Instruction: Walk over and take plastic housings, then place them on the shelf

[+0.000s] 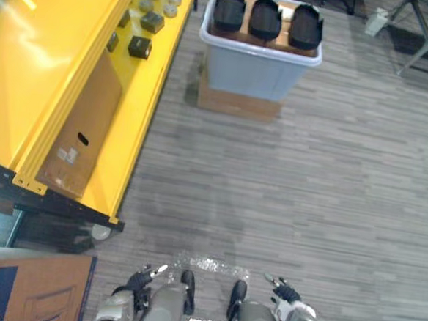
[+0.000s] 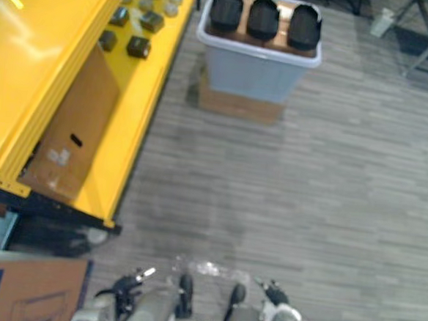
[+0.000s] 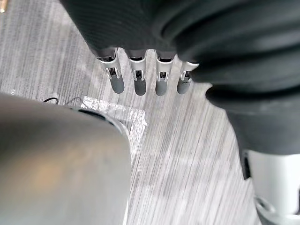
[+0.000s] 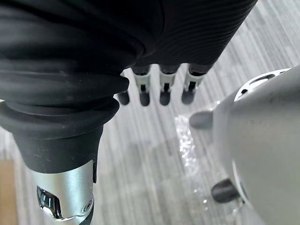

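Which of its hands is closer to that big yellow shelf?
Left. The left hand hangs low, near the front corner of the yellow shelf; the right hand hangs farther to the right, away from it.

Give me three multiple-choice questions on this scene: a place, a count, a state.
1. Where does the pale bin stand? A on a table; B on a chair; C on a cardboard box on the floor.
2. How many black housings lie in it? A two; B three; C five.
3. How are the left hand and right hand? A open, empty; B shut on a housing; C shut on cloth.
Answers: 1 C, the box shows beneath the bin. 2 B, three sit side by side. 3 A, straight fingers hold nothing.
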